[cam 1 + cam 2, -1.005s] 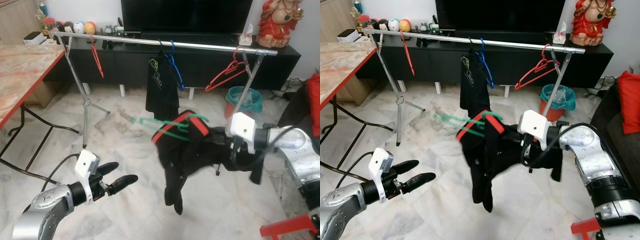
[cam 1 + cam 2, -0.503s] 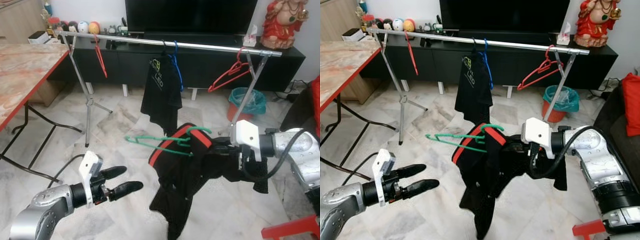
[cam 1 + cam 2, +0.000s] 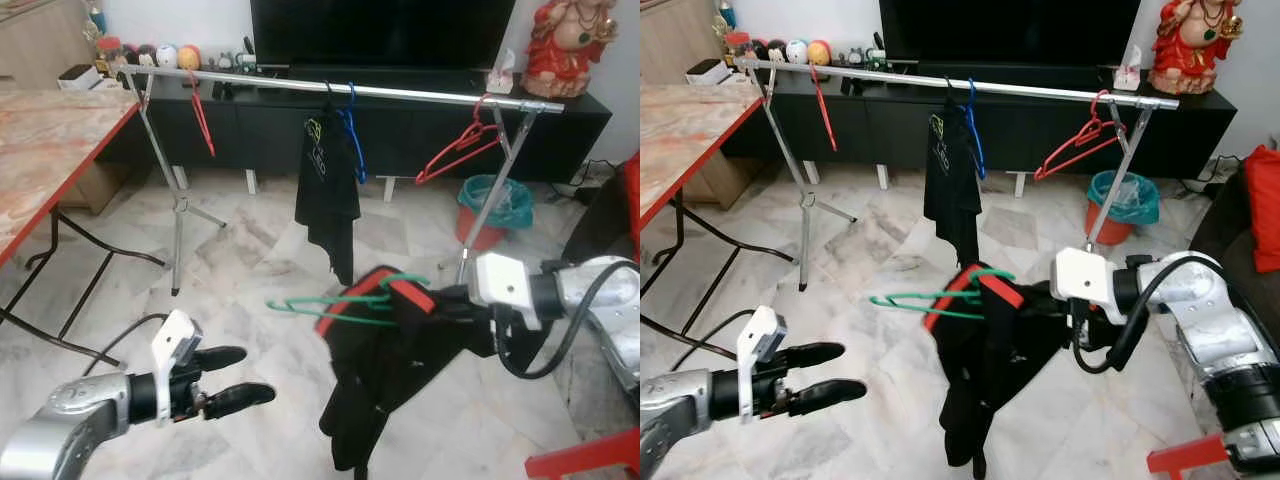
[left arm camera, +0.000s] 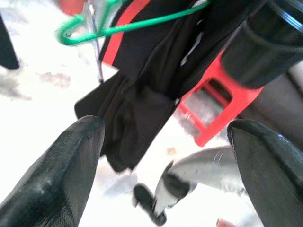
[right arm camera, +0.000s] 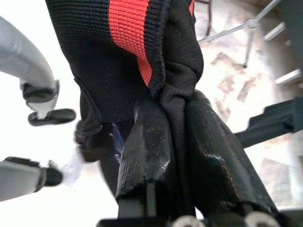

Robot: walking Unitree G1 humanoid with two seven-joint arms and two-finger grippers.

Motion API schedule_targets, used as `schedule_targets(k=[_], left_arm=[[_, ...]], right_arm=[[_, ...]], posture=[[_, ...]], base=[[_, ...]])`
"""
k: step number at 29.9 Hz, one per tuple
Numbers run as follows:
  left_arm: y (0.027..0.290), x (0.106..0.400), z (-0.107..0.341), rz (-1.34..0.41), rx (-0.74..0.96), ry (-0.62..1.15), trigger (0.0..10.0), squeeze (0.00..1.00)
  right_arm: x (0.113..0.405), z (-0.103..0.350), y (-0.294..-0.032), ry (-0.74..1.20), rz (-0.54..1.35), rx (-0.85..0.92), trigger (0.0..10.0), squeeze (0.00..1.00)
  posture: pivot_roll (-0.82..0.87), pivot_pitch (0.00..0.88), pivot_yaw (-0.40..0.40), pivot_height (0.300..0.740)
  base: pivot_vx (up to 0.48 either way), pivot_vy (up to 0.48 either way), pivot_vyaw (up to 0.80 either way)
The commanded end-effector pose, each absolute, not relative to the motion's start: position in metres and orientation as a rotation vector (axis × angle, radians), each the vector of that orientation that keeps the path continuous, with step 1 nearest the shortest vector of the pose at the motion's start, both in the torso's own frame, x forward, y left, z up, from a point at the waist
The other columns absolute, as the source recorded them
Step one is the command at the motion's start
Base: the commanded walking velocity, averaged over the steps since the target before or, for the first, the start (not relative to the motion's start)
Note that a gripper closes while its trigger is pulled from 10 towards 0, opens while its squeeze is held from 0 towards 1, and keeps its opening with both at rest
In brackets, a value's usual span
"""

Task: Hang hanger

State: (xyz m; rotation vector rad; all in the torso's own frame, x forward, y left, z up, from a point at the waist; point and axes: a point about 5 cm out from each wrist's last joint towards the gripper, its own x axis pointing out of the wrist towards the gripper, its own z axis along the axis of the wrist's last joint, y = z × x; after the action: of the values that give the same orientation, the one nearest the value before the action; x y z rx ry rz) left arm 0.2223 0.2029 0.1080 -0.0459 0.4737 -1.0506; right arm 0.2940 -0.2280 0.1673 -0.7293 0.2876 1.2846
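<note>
The rail (image 3: 330,88) has open stretches between the red hanger (image 3: 200,110) near its left end and the black shirt (image 3: 328,185) with the blue hanger (image 3: 350,145) at mid-rail, and again between those and the red hanger (image 3: 462,148) by the right post. The garment (image 3: 990,365) on the green hanger (image 3: 940,298) hangs low between rail and robot, with bare floor (image 3: 250,240) to its left up to the rack leg (image 3: 178,215). The surface (image 3: 50,140) blocks the far left; a bin (image 3: 492,205) and a red stool (image 3: 590,465) crowd the right.
</note>
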Motion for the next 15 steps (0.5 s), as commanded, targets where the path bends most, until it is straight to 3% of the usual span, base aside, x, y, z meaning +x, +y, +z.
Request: schedule_targets(k=[1,7,15], left_arm=[[0.207,0.221,0.109,-1.062,-0.001,0.49,10.0,0.0],[0.211,0.224,0.123,-1.109,0.024,0.472,10.0,0.0],[0.195,0.237,0.142,-1.196,0.034,0.376,10.0,0.0]], right_arm=[[0.293,0.172,-0.229,0.284,1.308,-0.796,10.0,0.0],[0.287,0.17,-0.225,0.288,1.393,-0.81,10.0,0.0],[0.281,0.164,-0.217,0.309,1.5,-0.83,10.0,0.0]], posture=[[-0.02,0.0,0.025,0.74],[-0.02,0.0,0.028,0.74],[-0.01,0.0,0.029,0.74]], base=[[0.0,0.0,0.0],[0.0,0.0,0.0],[0.0,0.0,0.0]])
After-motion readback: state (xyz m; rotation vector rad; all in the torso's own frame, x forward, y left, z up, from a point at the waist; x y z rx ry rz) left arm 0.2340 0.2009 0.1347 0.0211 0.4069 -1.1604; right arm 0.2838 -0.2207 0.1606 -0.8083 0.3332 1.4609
